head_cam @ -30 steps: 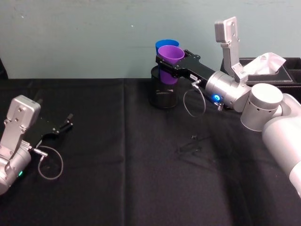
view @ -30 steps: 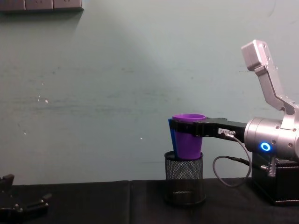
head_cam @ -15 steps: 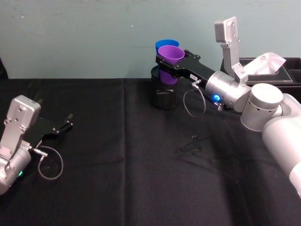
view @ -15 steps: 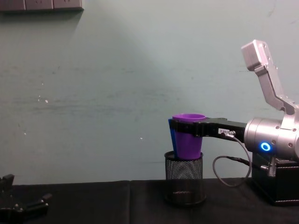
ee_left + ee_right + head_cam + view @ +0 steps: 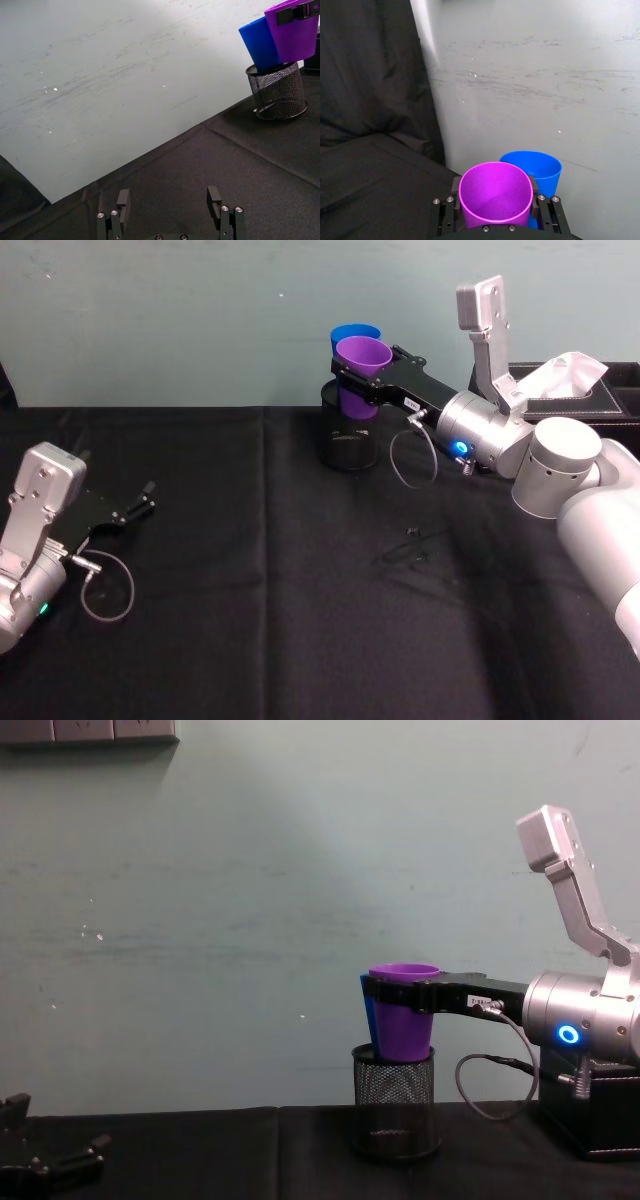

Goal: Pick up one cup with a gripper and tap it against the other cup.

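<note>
Right gripper (image 5: 362, 376) pinches smooth purple plastic cup (image 5: 357, 402) above black wire-mesh pen holder (image 5: 347, 445).
Bright blue plastic cup (image 5: 352, 333) stands in holder, touching purple cup; left gripper (image 5: 145, 498), jaws spread, well left of holder.

Right claw (image 5: 357, 373) aloft, clamped; left claw (image 5: 148, 497) splayed.

Black wire-mesh pen holder (image 5: 348, 445) upright at the far side of the black tablecloth (image 5: 250, 620), near the teal wall (image 5: 200, 320) — black tissue box (image 5: 622, 400) far right, white tissue (image 5: 572, 373) sticking up
</note>
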Motion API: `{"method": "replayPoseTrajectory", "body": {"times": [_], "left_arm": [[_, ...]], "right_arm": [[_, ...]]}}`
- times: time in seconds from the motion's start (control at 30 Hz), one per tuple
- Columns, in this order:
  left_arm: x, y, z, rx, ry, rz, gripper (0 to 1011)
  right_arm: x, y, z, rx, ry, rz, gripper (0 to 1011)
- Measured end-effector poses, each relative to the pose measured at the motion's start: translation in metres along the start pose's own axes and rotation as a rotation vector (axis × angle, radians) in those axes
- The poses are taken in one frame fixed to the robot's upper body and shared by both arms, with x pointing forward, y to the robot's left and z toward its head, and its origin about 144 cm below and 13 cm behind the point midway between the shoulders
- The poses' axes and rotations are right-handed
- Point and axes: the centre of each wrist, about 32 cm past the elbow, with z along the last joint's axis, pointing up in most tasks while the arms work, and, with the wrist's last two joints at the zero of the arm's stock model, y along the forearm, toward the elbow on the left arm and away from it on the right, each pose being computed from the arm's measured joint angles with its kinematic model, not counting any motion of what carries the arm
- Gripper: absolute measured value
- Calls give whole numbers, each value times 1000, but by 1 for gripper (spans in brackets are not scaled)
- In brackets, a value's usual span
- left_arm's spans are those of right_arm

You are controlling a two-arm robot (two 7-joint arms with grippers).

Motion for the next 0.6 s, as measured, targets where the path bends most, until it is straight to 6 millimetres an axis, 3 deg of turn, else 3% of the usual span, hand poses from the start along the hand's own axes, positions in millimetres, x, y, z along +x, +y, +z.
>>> {"method": "replayPoseTrajectory", "body": {"times": [0.6], "left_arm": [[0, 0, 0, 0, 0, 0, 1000]], "right_arm": [[0, 0, 0, 0, 0, 0, 748]]}}
